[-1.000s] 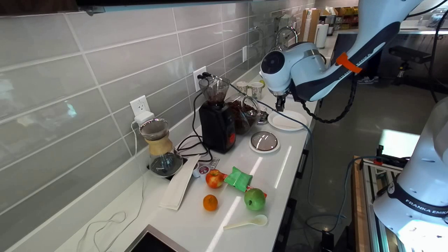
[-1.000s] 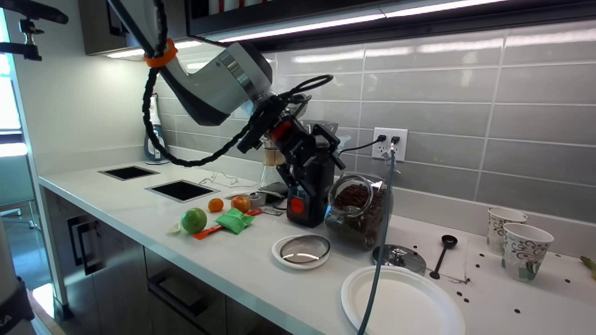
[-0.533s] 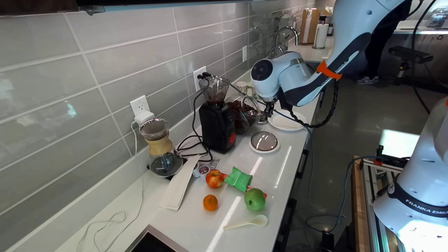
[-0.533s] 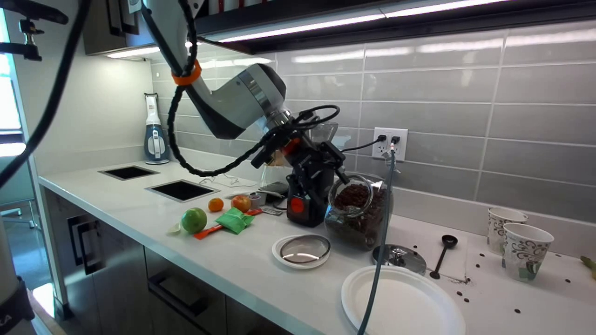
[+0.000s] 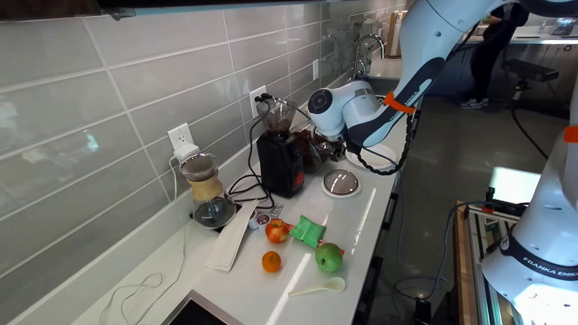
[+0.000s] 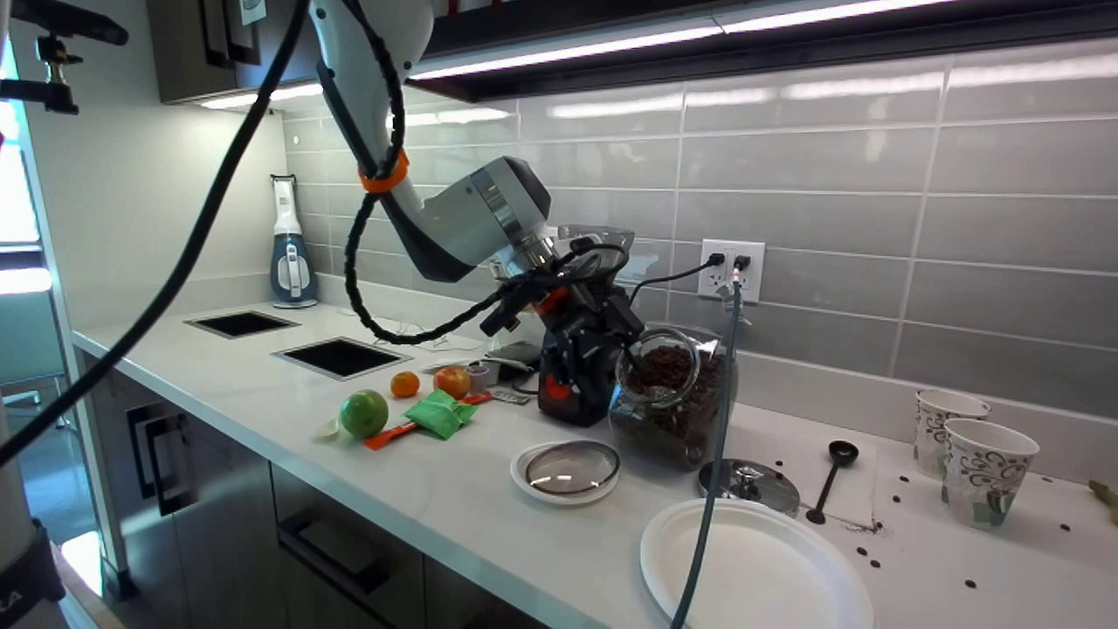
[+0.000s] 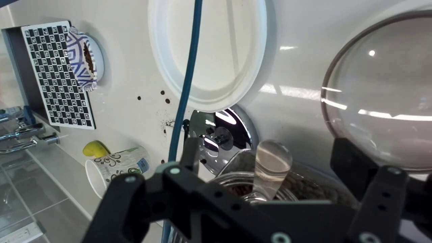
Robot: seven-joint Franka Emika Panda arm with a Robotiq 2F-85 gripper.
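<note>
My gripper (image 7: 271, 157) stands open with nothing held. Between its spread fingers, in the wrist view, a clear rounded handle (image 7: 274, 162) rises from the mouth of a glass jar (image 7: 317, 184) of coffee beans; I cannot tell whether anything touches it. In an exterior view the gripper (image 6: 601, 371) hangs tilted at the side of the jar (image 6: 672, 428), in front of the black grinder (image 6: 559, 411). The gripper (image 5: 337, 152) partly covers the jar (image 5: 311, 155) from another angle. A shiny metal lid (image 7: 216, 138) lies beside the jar.
A blue cable (image 7: 189, 74) crosses the white plate (image 7: 260, 60). A round sieve (image 6: 572, 467) rests on a small white dish nearby. Paper cups (image 6: 983, 480) and a black scoop (image 6: 831, 476) stand or lie farther along. Fruit, such as the green apple (image 5: 328, 257), and a green packet (image 5: 308, 231) occupy the counter.
The arm has come lower and moved toward the jar, bringing the gripper from above the counter down beside the jar's mouth. Its fingers stay apart; the objects on the counter have not moved.
</note>
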